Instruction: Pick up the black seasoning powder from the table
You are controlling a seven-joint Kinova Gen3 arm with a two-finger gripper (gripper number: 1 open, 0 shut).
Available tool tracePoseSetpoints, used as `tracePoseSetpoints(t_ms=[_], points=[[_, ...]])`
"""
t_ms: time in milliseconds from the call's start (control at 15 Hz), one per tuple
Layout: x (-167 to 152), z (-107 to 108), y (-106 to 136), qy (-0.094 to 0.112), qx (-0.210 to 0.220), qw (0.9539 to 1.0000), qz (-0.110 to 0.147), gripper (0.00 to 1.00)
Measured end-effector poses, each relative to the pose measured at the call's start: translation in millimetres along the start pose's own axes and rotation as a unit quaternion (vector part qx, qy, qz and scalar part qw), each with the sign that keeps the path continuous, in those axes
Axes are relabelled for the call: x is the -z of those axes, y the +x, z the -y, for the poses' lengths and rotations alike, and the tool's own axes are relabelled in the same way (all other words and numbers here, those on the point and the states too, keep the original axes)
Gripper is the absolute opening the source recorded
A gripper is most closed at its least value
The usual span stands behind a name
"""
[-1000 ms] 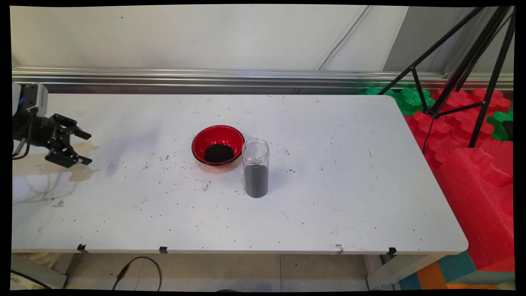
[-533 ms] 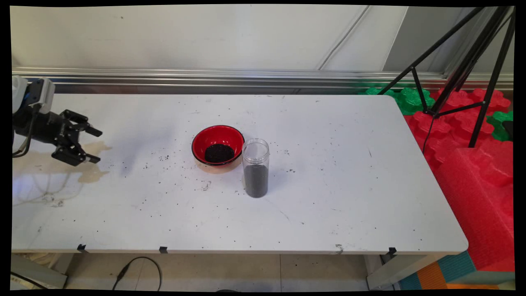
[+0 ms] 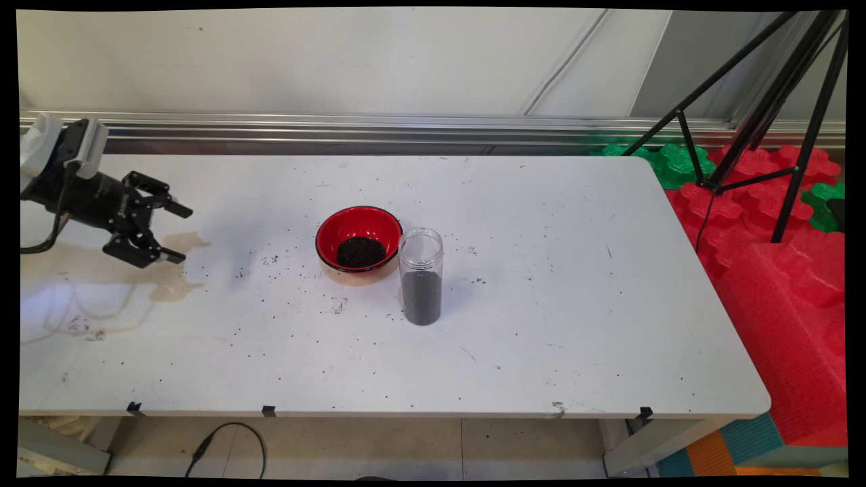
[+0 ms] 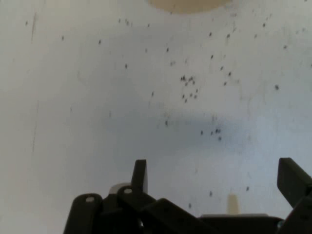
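Note:
My black gripper [image 3: 177,233] hovers over the left part of the white table [image 3: 541,325], open and empty, pointing right. A red bowl [image 3: 359,239] with dark grains in it sits near the table's middle, well to the gripper's right. A clear jar [image 3: 421,276], about half full of the same dark grains, stands upright just right of the bowl and touching or nearly touching its rim. In the hand view the gripper [image 4: 214,178] has its fingers spread over bare tabletop strewn with dark specks, with a tan patch, the bowl's shadow [image 4: 187,5], at the top.
Loose dark grains [image 3: 270,260] are scattered over the table, mostly left of the bowl. A black tripod [image 3: 764,108] stands off the table's far right corner, above red and green foam blocks [image 3: 791,270]. A cable [image 3: 230,439] lies on the floor below the near edge.
The gripper has moved right and slightly away from the camera, toward the bowl, staying open. Bowl and jar have not moved.

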State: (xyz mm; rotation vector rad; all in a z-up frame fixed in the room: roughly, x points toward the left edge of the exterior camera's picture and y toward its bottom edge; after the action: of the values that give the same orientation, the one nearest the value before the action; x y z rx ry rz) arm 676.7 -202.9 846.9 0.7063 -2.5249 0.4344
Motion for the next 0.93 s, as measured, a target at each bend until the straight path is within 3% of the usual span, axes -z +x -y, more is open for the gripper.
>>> tracePoseSetpoints(t_ms=[467, 733, 933], points=[[-4.0, -3.7, 28.0, -0.007, -0.026, 0.9994, -0.023, 1.0], [-21.8, -4.4, 29.3, -0.037, -0.022, 0.9991, -0.007, 1.0], [-29.7, -5.8, 33.7, -0.052, -0.028, 0.9982, -0.009, 1.0]])
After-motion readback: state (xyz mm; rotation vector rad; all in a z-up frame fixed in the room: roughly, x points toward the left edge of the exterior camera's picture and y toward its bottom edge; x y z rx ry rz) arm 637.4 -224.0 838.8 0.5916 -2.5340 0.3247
